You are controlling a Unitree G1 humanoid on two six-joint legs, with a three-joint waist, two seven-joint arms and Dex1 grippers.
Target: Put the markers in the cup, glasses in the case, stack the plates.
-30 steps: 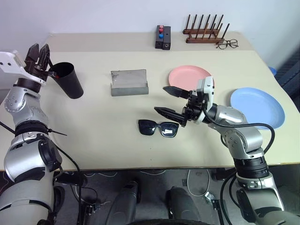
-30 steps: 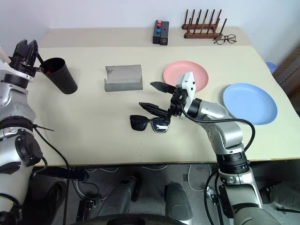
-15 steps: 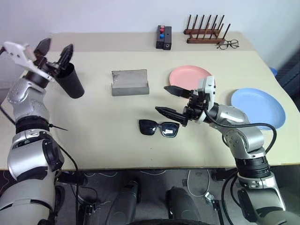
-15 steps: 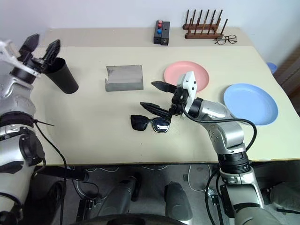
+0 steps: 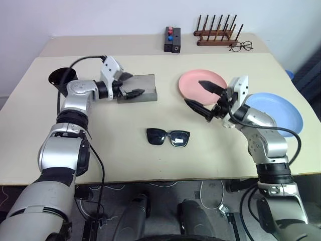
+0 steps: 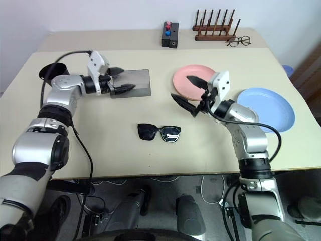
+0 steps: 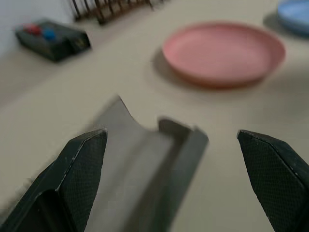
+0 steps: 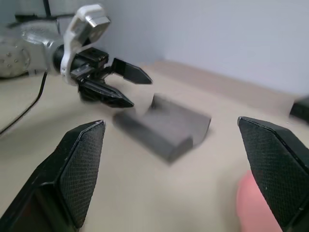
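Left gripper [image 5: 131, 85], jaws spread at the grey case [image 5: 143, 86] toward the tabletop's far edge, should catch the lid's lip squarely and lift gently.

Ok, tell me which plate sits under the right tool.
The pink plate; the right tool hangs open over its near edge. The blue plate lies farther right, uncovered.

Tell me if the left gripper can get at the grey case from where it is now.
Probably yes. The left gripper is open right at the end of the grey case, with nothing between them.
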